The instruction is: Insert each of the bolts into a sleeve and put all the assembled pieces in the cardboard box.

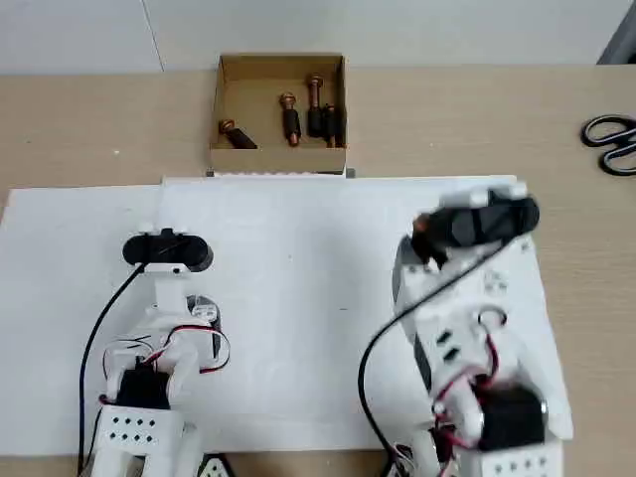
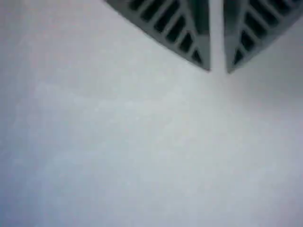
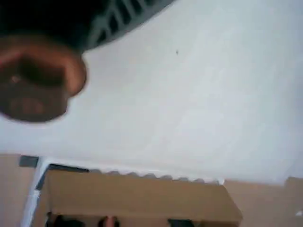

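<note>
The cardboard box (image 1: pixel 281 156) stands at the far middle of the table, its near wall (image 3: pixel 137 198) also in the right wrist view. Inside lie four copper bolts in black sleeves (image 1: pixel 291 119). My right gripper (image 1: pixel 429 243) hangs over the right part of the white sheet (image 1: pixel 298 298), shut on a copper bolt (image 3: pixel 38 80) whose head fills the near corner of its wrist view; whether this bolt carries a sleeve is hidden. My left gripper (image 2: pixel 218 66) points down at the sheet on the left side, its fingers (image 2: pixel 189 33) together with nothing between them.
Black scissors (image 1: pixel 611 142) lie on the wooden table at the far right edge. The white sheet covers the near half of the table, and both arm bases stand at its near edge.
</note>
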